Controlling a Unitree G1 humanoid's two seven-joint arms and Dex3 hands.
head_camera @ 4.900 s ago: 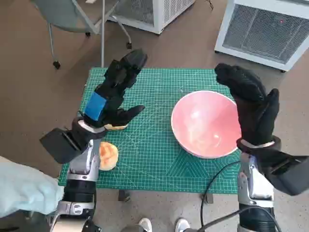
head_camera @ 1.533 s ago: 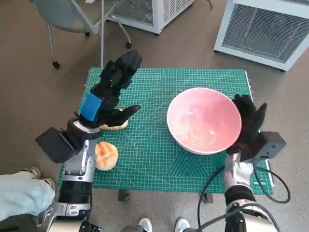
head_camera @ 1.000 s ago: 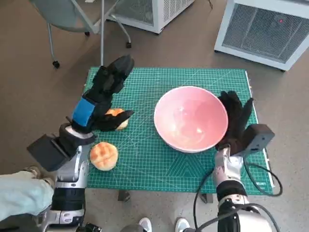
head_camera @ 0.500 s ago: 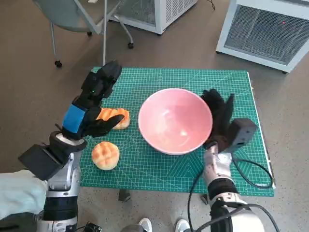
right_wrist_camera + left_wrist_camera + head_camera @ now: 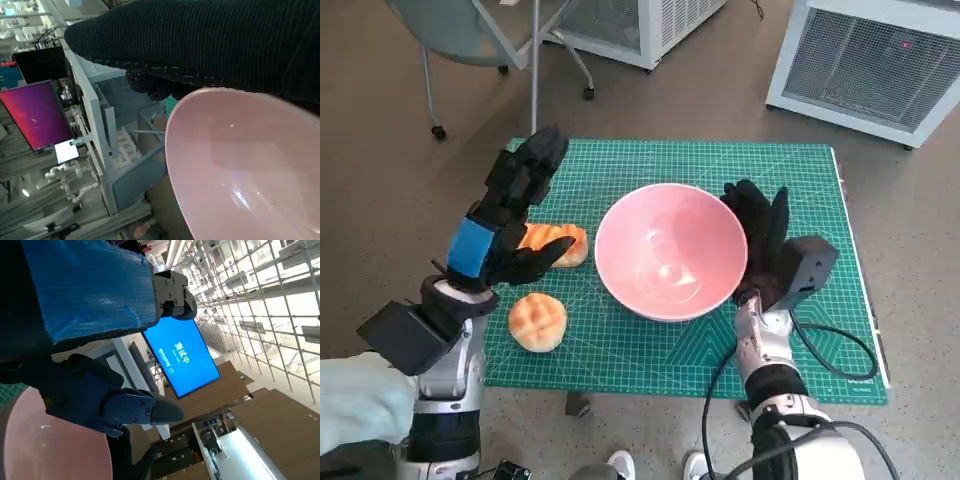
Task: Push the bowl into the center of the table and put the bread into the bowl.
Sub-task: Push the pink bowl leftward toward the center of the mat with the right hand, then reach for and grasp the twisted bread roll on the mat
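Note:
A large pink bowl point(image 5: 670, 250) stands near the middle of the green cutting mat point(image 5: 790, 350); it also shows in the right wrist view point(image 5: 240, 170) and the left wrist view point(image 5: 45, 450). My right hand point(image 5: 760, 235) presses flat against the bowl's right rim, fingers spread, holding nothing. Two breads lie left of the bowl: an elongated roll point(image 5: 558, 243) and a round bun point(image 5: 538, 320). My left hand point(image 5: 510, 215) hovers open above the roll, fingers spread, its thumb over the roll's front.
A chair point(image 5: 470, 40) stands beyond the mat's far left corner, and white units point(image 5: 870, 60) stand at the back right. A cable point(image 5: 830, 345) trails over the mat's near right. A pale blue sleeve point(image 5: 360, 400) shows at the lower left.
My right hand came down beside the bowl and pushed it left, from the mat's right side to near the middle. My left hand stayed raised over the roll.

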